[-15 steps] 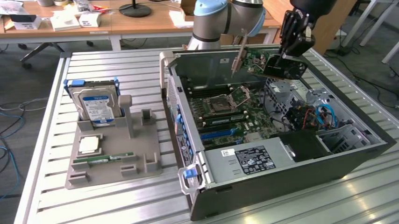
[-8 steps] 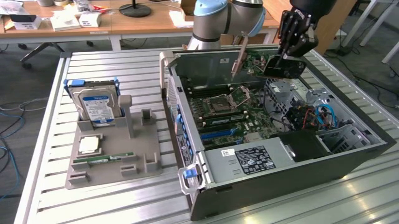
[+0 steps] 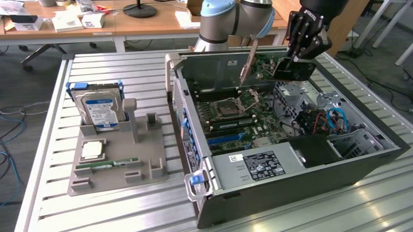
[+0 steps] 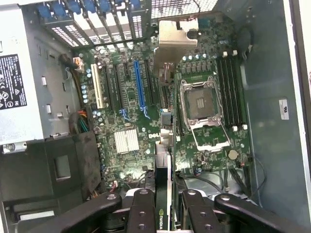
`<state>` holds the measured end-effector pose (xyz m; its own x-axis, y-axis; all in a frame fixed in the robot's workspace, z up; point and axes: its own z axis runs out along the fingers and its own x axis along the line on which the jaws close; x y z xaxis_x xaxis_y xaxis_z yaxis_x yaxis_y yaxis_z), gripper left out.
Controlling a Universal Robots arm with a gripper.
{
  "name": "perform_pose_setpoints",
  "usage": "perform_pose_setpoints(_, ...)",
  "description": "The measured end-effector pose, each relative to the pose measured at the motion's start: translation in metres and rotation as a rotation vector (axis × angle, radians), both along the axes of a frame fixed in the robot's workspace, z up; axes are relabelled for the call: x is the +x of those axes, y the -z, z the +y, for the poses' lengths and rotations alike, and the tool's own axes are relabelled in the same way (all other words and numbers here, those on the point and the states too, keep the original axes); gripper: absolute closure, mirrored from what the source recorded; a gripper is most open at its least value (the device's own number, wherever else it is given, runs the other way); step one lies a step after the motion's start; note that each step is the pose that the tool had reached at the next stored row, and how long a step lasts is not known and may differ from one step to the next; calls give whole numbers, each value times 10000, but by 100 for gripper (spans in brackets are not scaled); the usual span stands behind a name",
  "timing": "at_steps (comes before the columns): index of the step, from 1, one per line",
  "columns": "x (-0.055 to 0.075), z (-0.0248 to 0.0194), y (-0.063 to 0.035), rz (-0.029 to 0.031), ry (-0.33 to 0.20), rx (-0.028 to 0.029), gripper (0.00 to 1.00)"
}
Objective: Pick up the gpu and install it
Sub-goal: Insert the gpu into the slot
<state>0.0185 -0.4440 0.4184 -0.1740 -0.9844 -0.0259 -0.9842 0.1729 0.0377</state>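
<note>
The gpu (image 3: 261,63) hangs above the open computer case (image 3: 361,164), over its far end. My gripper (image 3: 288,70) is shut on it. The card's metal bracket (image 3: 247,63) points to the exterior view's left. In the wrist view the gpu (image 4: 164,174) runs edge-on out from between my gripper (image 4: 165,213) fingers, and its silvery bracket (image 4: 172,43) is at the far end. Below it lies the green motherboard (image 4: 126,111) with a long blue slot (image 4: 139,87), black slots beside it and an open processor socket (image 4: 201,104).
To the exterior view's left of the case, a grey fixture (image 3: 152,159) holds a silver hard drive (image 3: 100,108), a processor chip (image 3: 92,150) and a green RAM stick (image 3: 106,164). The power supply (image 3: 255,164) fills the case's near end. Desks stand behind the slatted table.
</note>
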Motion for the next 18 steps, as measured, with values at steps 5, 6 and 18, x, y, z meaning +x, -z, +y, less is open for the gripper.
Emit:
perform_pose_setpoints(5, -6, 2, 24, -30, -263, -1, 74)
perform_pose_setpoints(6, -11, 2, 28, -42, -294, 0, 74)
perform_pose_setpoints(18, -114, 10, 94, -222, -533, -4, 74)
